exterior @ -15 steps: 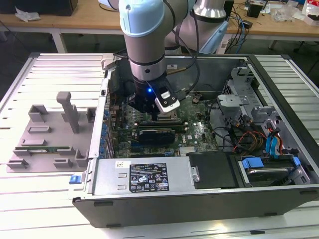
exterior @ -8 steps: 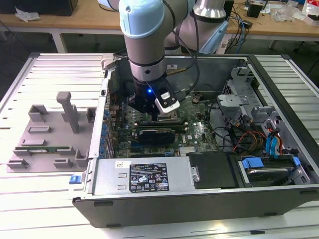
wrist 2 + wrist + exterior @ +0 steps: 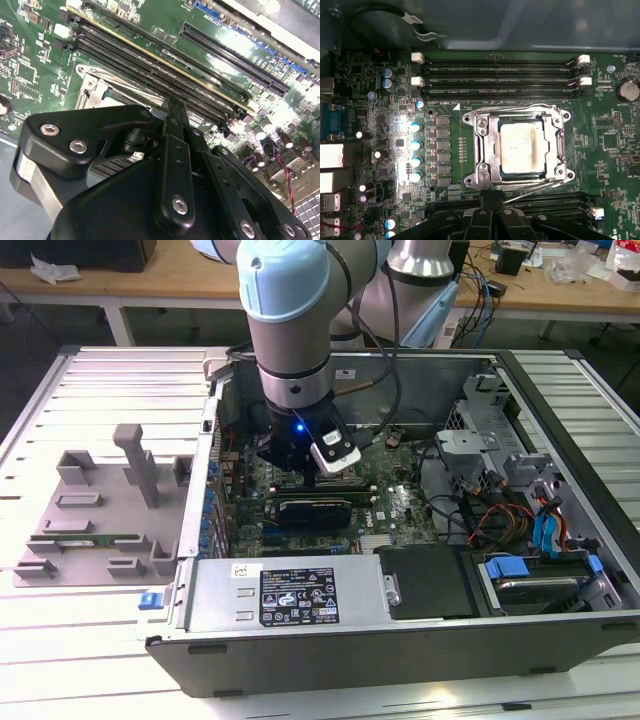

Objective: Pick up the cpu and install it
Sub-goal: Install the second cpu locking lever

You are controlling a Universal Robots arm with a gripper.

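open pc case (image 3: 400, 640) on slatted white table (image 3: 90, 650), wooden benches (image 3: 150, 285) behind.

Bright glare on motherboard (image 3: 400, 135), edges perhaps soft.

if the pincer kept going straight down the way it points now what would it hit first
Most likely the motherboard right beside the socket, around the memory slots. The pincer hangs over that edge, not over the cpu seated in the socket. Depth is hard to judge.
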